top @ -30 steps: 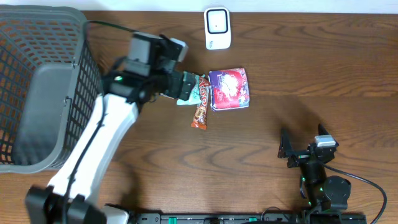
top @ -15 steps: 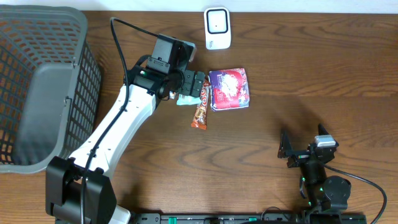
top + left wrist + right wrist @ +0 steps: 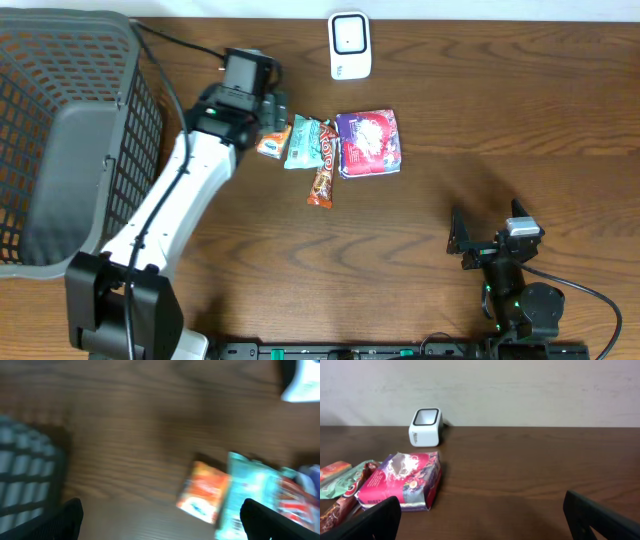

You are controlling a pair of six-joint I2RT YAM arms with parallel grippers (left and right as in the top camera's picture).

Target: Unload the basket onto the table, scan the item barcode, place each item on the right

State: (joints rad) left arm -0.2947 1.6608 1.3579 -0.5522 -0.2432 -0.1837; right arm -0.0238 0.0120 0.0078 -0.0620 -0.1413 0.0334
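Four snacks lie in a cluster mid-table, nothing lifted yet. L to R: small orange packet [image 3: 270, 146], teal foil wrapper [image 3: 305, 143], purple snack pouch [image 3: 369, 142], w/ a brown-orange candy bar [image 3: 322, 185] just below, its top end tucked btwn wrapper and pouch. All lie flat on the dark wood table [image 3: 480, 120], neighbours touching or overlapping.

White barcode scanner [image 3: 350, 45] stands at the far edge, window up, apart from the pile. Prob. so an item can be carried over and held above it. Grey plastic mesh basket [image 3: 60, 130] is at the left side, likely for scanned goods.

Left gripper [image 3: 268, 118] is well above and beside the orange packet, fingers wide apart, holding nothing. Its wrist view is motion-blurred, but the packet sits btwn the finger tips w/ the wrapper to its right, though the gripper is moving away left, not lined up for a pick there; which item is meant, can't say for sure.

Right gripper [image 3: 487, 240] is parked near the front-right, jaws spread, empty, well apart from everything. Probably idle, leaving the work to the left.

Vs earlier frames: the left arm was further right, its head over the wrapper's left edge and hiding the orange packet. It has since pulled back left and the packet is now exposed. Snacks, scanner and right arm appear unmoved. Jaws stayed wide apart on both sides.
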